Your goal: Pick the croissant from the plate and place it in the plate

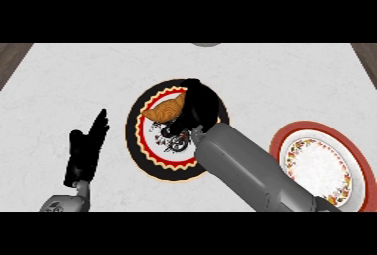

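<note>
Left hand: the black left hand (86,149) rests at the lower left of the head view, fingers straight and pointing up, holding nothing; it seems parked out of the way so the other arm has room.
Right forearm: the grey right forearm (247,172) comes in from the lower right and slants up-left across the near rim of the dark plate, likely so the hand meets the pastry from its right side.
Target plate: the round red-rimmed plate with a white, patterned centre (281,149) lies right of the forearm, bare, judged to be the destination.
Source plate: the round black-rimmed plate with a red scalloped ring (136,144) lies mid-counter (66,74).
Right hand: the black right hand (193,107) curls against the croissant; whether it grips yet, I cannot tell.
Croissant: the golden-brown crescent croissant (165,109) sits on the dark plate's far half, not visibly lifted.
</note>
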